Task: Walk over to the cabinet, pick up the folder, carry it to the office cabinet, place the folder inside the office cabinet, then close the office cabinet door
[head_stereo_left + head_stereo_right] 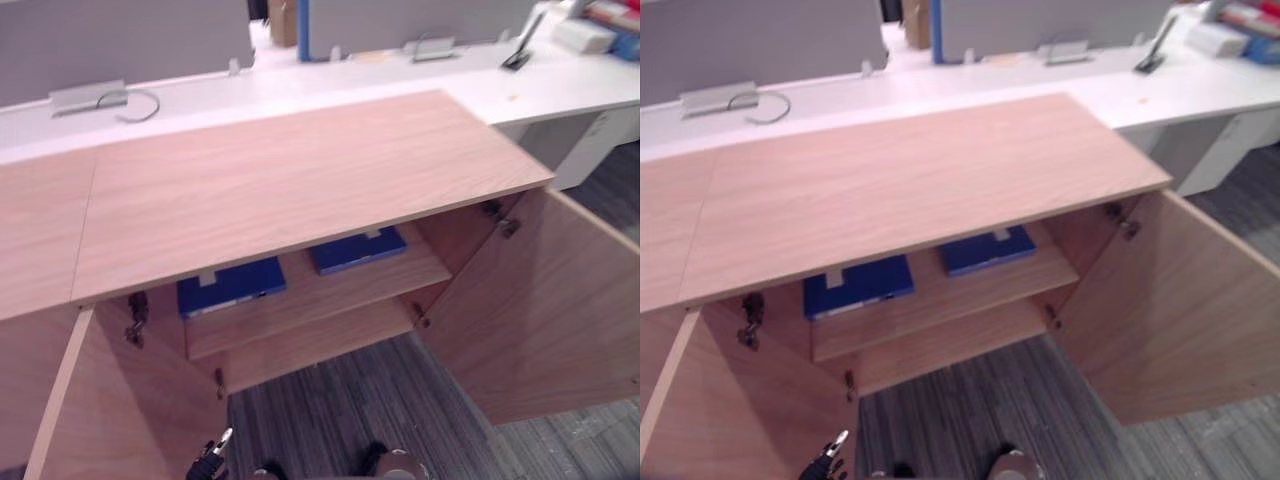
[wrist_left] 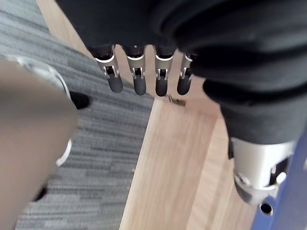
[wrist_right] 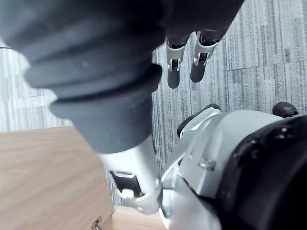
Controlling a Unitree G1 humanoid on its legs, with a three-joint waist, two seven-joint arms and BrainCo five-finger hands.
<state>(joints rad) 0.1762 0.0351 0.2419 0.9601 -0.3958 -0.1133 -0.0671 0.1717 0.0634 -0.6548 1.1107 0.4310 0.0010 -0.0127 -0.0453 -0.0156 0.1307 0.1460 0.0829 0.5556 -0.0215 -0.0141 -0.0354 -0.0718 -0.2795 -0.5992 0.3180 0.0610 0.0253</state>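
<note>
Silver, dark-tipped fingers of the left hand hang straight in a loose row, slightly apart, with the thumb set off to one side; they hold nothing and touch nothing. The hand sits low, close to the left door, over the grey carpet. The right hand is lowered the same way, its fingers relaxed and empty above the carpet.

The wooden cabinet stands just ahead with both doors swung wide, the right door reaching toward the near right. Two blue folders lie flat on the shelf inside: the left folder and the right folder, apart from each other, the right one a little farther back. Behind the cabinet runs a white desk with grey panels beyond it
</note>
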